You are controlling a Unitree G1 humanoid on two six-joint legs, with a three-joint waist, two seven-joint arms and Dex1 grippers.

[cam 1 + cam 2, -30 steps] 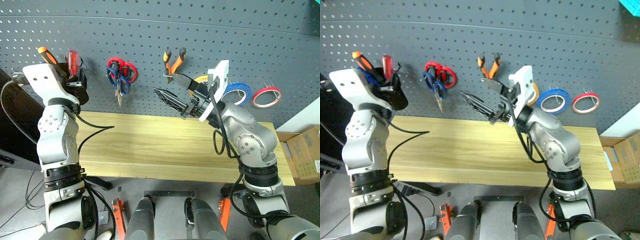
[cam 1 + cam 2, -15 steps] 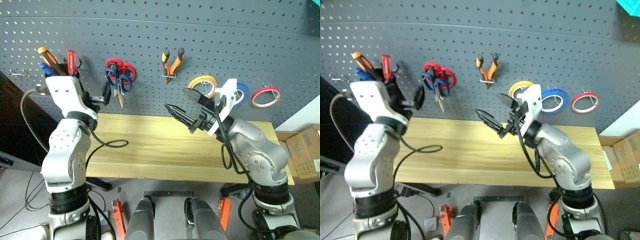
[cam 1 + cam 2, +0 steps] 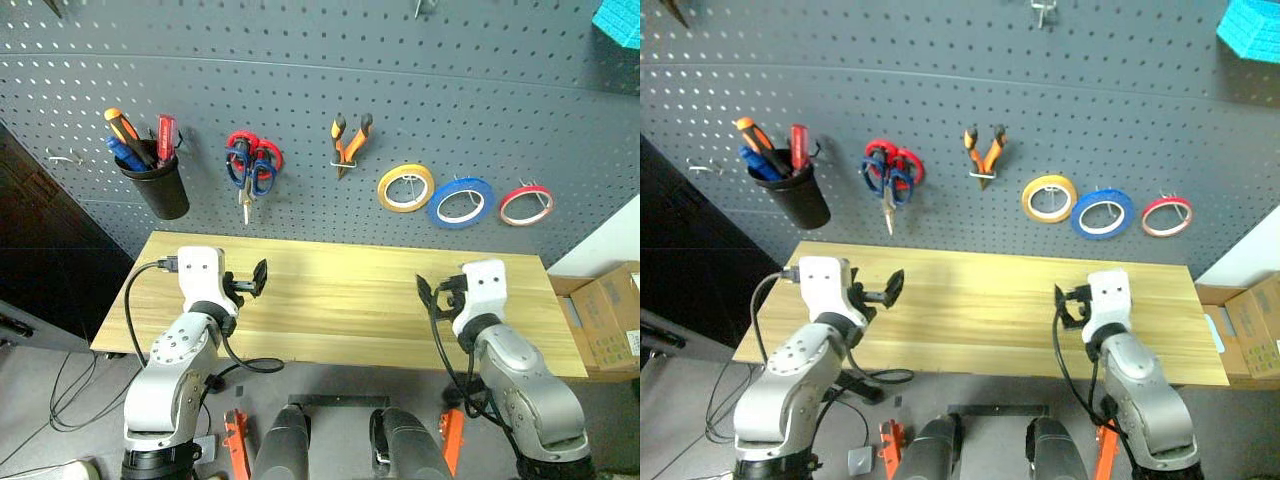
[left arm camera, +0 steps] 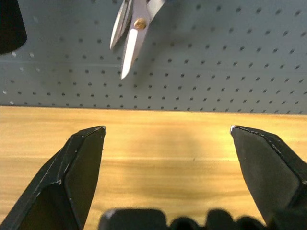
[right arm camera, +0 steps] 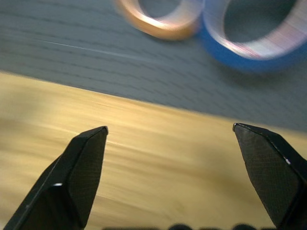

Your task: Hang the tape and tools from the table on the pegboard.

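The blue tape (image 3: pixel 460 203) hangs on the dark grey pegboard (image 3: pixel 300 90), between a yellow roll and a red roll. Orange-and-black pliers (image 3: pixel 350 140) hang near the board's middle. Dark-blue-handled scissors (image 3: pixel 250 178) share a hook with a red-handled pair; their blades (image 4: pixel 132 28) show in the left wrist view. A red-handled screwdriver (image 3: pixel 165 131) stands in a black cup (image 3: pixel 162 186). My left gripper (image 3: pixel 247 282) is open and empty, well over the table (image 3: pixel 340 300) on its left. On the right, my right gripper (image 3: pixel 432 293) hovers open and empty.
A yellow roll (image 3: pixel 405 187) and a red roll (image 3: pixel 525 204) flank the blue tape. An orange-and-black screwdriver (image 3: pixel 120 124) is also in the cup. A cardboard box (image 3: pixel 605 315) sits on the floor to the right of the table.
Both arms have dropped from the pegboard to well above the tabletop and pulled back toward me, the right swinging out to the right. Both grippers stayed open and empty. The view has tilted.
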